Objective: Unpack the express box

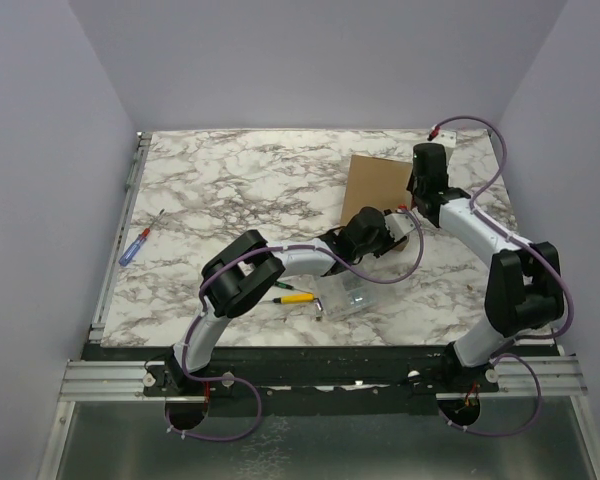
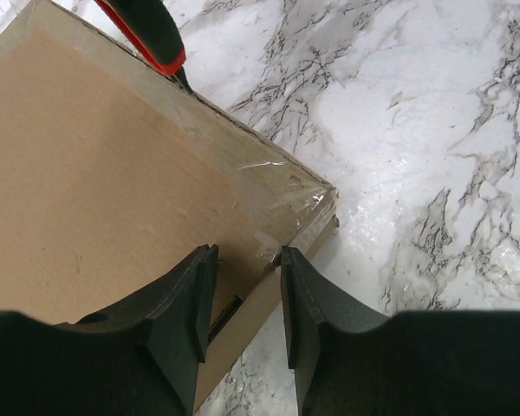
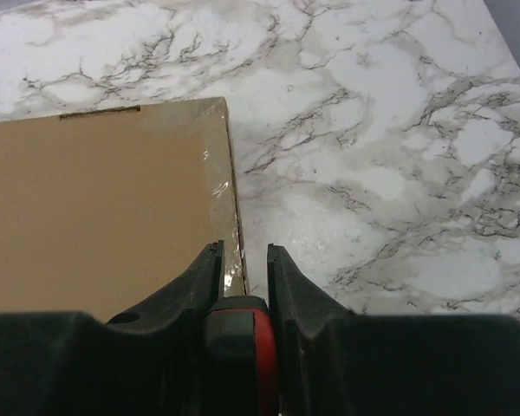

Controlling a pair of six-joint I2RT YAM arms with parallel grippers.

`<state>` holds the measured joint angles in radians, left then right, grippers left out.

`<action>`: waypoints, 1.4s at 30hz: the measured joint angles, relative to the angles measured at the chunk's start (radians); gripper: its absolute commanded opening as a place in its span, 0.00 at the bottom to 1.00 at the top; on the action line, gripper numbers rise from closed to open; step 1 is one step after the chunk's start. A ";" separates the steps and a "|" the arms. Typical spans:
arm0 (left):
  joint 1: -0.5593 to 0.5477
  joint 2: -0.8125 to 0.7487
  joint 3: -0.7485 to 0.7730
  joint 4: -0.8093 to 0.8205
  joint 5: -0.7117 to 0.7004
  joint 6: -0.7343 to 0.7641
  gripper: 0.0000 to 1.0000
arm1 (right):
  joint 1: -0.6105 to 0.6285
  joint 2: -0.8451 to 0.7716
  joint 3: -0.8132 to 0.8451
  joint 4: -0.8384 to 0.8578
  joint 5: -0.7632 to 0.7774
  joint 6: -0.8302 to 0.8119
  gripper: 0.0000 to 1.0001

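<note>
The express box [image 1: 373, 181] is a flat brown cardboard mailer, closed, with clear tape along its edges, lying at the table's middle right. My right gripper [image 1: 418, 198] is shut on a red and black utility knife [image 3: 239, 347] at the box's [image 3: 95, 199] right taped edge. In the left wrist view the knife [image 2: 147, 30] has its blade tip on the taped seam of the box [image 2: 95, 173]. My left gripper [image 2: 243, 256] is shut on the box's edge near the corner, one finger over the lid and one beside the side wall. It also shows in the top view [image 1: 372, 236].
A clear plastic compartment case [image 1: 345, 294] lies just in front of the box, under the left forearm. A yellow-handled tool [image 1: 295, 297] lies to its left. A blue screwdriver [image 1: 136, 244] lies near the table's left edge. Grey walls enclose the table.
</note>
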<state>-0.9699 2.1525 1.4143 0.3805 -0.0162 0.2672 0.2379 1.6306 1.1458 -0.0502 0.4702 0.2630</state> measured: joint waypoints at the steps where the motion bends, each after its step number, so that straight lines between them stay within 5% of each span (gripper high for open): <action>1: 0.000 0.000 -0.001 0.000 0.000 -0.001 0.40 | 0.005 -0.009 -0.008 -0.002 0.006 0.000 0.00; 42: 0.002 -0.001 -0.026 0.048 -0.023 -0.047 0.38 | 0.047 -0.228 -0.141 -0.213 -0.054 0.111 0.00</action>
<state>-0.9680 2.1517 1.3888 0.4286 -0.0391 0.2203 0.2844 1.4025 1.0050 -0.2634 0.4164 0.3737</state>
